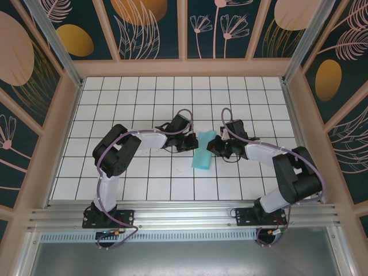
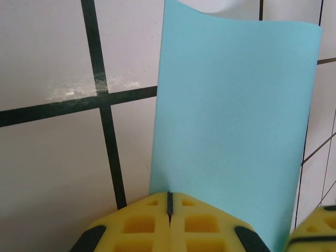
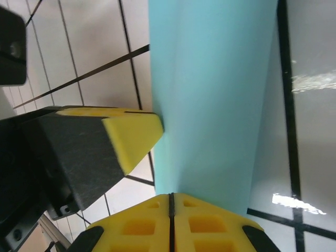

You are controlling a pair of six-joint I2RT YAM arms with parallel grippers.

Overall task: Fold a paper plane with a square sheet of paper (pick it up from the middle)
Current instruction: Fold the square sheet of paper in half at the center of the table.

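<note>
At the centre of the top view, the square sheet of paper (image 1: 202, 152), bent into a narrow teal strip, sits between the two arms, the left gripper (image 2: 169, 205) pinching one edge with its pads pressed together and the right gripper (image 3: 171, 205) slightly open on the other side, not holding it.

A white grid-tiled table (image 1: 144, 98) sits within pale wooden frames (image 1: 184, 68); dark teal floral panels (image 1: 155, 29) line ten to two o'clock, an aluminium rail (image 1: 184, 215) at six.
</note>
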